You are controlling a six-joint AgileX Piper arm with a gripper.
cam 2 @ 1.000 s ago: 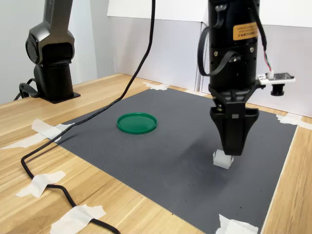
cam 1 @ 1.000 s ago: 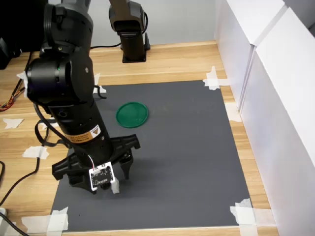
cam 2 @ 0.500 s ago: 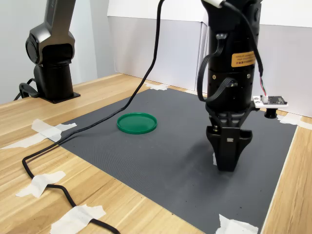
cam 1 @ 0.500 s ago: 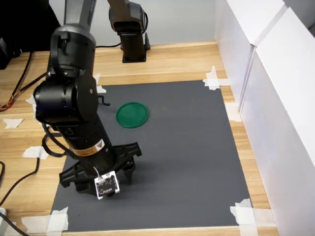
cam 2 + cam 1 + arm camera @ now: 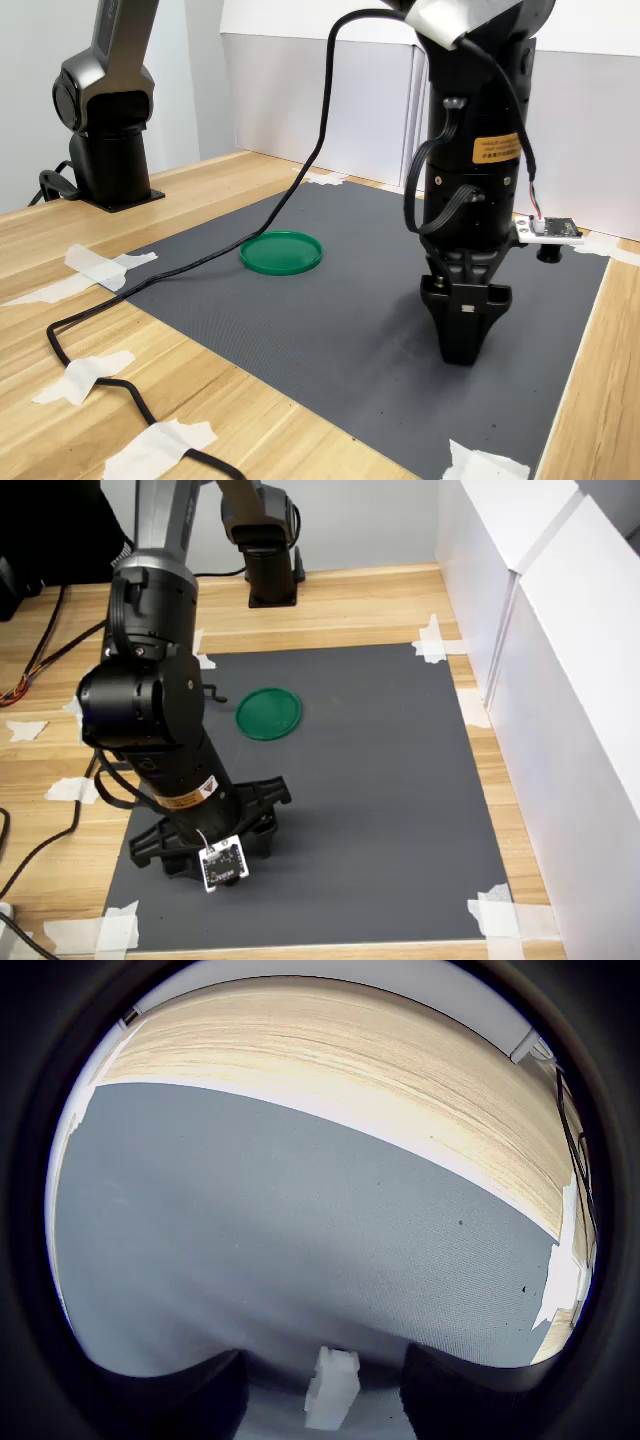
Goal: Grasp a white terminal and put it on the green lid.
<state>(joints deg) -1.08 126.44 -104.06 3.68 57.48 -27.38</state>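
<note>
Only the wrist view is showing the white terminal (image 5: pixel 332 1388): it is sitting on the grey mat (image 5: pixel 280 1240) between the two spread fingers of the hand (image 5: pixel 462 352). Both exterior views are hiding it behind the hand. The green lid (image 5: pixel 269 713) is lying well apart.

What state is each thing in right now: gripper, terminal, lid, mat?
gripper: lowered to the mat, fingers on either side of the terminal, a gap visible on both sides in the wrist view; open.
white terminal: lying on the mat between the fingers, not lifted; hidden by the arm in both exterior views.
green lid: flat on the mat, nothing on it, apart from the gripper.
grey mat: flat, corners taped to the wooden table.
</note>
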